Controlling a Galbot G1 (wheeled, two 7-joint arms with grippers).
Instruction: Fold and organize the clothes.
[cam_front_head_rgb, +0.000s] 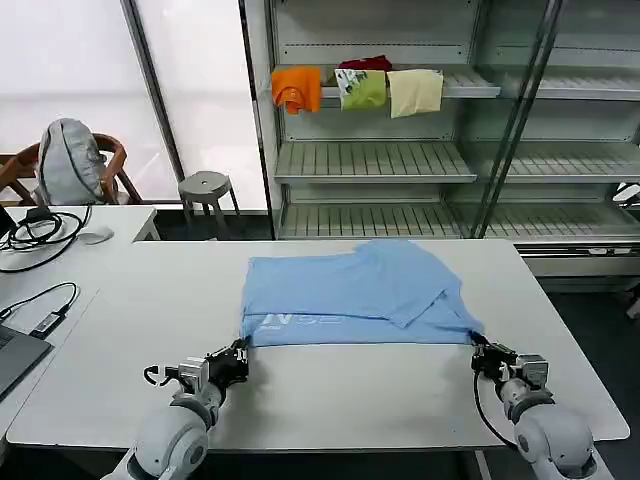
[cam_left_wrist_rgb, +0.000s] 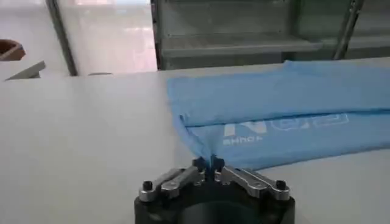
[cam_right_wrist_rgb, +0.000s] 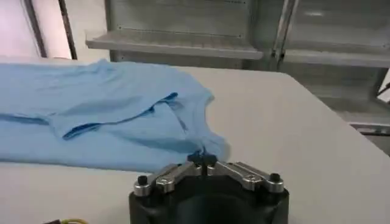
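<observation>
The clothes are one light-blue T-shirt (cam_front_head_rgb: 355, 295) lying partly folded across the middle of the white table (cam_front_head_rgb: 330, 400), with whitish lettering (cam_front_head_rgb: 305, 322) near its front edge. My left gripper (cam_front_head_rgb: 240, 352) is shut on the shirt's front left corner (cam_left_wrist_rgb: 204, 157). At the front right corner (cam_right_wrist_rgb: 207, 149), my right gripper (cam_front_head_rgb: 478, 350) is shut on the fabric too. In the left wrist view the left gripper (cam_left_wrist_rgb: 208, 163) pinches a thin point of cloth. The right gripper (cam_right_wrist_rgb: 202, 159) does the same in the right wrist view.
Behind the table stands a metal shelf rack (cam_front_head_rgb: 400, 160) holding orange (cam_front_head_rgb: 297, 88), green (cam_front_head_rgb: 362, 88) and cream (cam_front_head_rgb: 415, 92) folded garments. A side desk with cables (cam_front_head_rgb: 40, 235) and a laptop corner (cam_front_head_rgb: 15, 355) is at the left. A stool (cam_front_head_rgb: 205, 187) stands beyond.
</observation>
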